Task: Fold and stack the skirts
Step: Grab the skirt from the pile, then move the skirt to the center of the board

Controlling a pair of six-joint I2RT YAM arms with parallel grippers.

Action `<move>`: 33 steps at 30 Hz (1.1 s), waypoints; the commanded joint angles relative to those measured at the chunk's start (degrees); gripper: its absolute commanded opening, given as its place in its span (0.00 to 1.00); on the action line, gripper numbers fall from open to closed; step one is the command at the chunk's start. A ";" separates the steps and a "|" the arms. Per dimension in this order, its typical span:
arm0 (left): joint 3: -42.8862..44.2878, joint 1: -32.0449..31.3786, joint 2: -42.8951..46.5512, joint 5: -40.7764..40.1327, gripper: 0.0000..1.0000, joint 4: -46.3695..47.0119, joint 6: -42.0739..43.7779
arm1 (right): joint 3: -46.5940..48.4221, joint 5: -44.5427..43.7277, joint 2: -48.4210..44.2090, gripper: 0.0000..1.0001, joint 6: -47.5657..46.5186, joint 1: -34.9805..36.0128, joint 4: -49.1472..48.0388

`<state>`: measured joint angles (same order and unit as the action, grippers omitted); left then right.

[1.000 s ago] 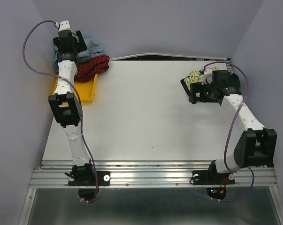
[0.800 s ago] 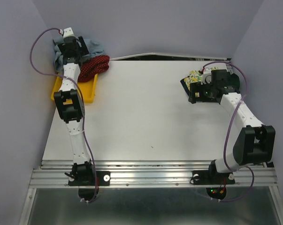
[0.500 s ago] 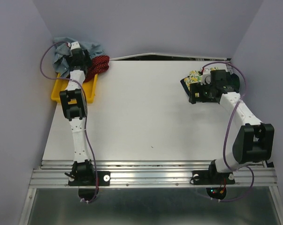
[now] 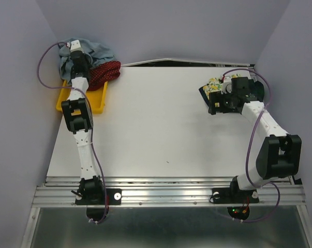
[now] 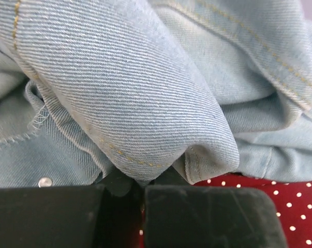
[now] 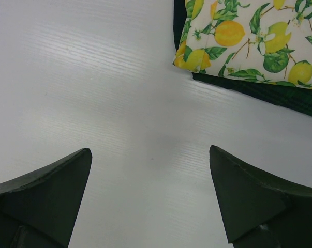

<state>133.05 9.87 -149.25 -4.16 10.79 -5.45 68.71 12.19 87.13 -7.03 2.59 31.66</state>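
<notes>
Showing white table across mid-frame, with light-blue denim skirt bunched at upper left, heaped beside red white-dotted skirt over yellow tray. Showing lemon-print skirt atop dark green skirt at upper right. Clamping a denim fold in left gripper, jaws closed. Holding right gripper wide open, empty, over bare table near lemon print.

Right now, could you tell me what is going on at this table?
Two arms are working through some skirts. The left gripper is at the far left corner, shut on a fold of the light-blue denim skirt, which lies bunched against the red dotted skirt at the far end of the yellow tray. The right gripper hangs open over bare table, beside the folded lemon-print skirt resting on the dark green skirt. Two look stacked; two are not yet folded.
</notes>
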 commanded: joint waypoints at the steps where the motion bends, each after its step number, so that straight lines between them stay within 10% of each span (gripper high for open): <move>1: 2.12 1.29 13.10 2.84 0.00 9.60 0.96 | 3.45 -0.32 -1.79 1.00 0.70 -0.48 -0.20; 21: 5.20 0.50 35.86 11.62 0.00 12.51 7.21 | 2.48 1.35 -8.91 1.00 0.96 -0.48 -0.37; 33: -24.21 -7.83 62.04 23.84 0.00 6.01 3.17 | 0.82 8.02 -13.82 1.00 -0.88 -0.48 -0.37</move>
<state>115.09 5.13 -95.09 13.74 13.82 -0.58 68.73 15.97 76.44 -6.68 2.59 31.79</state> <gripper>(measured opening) 0.077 0.999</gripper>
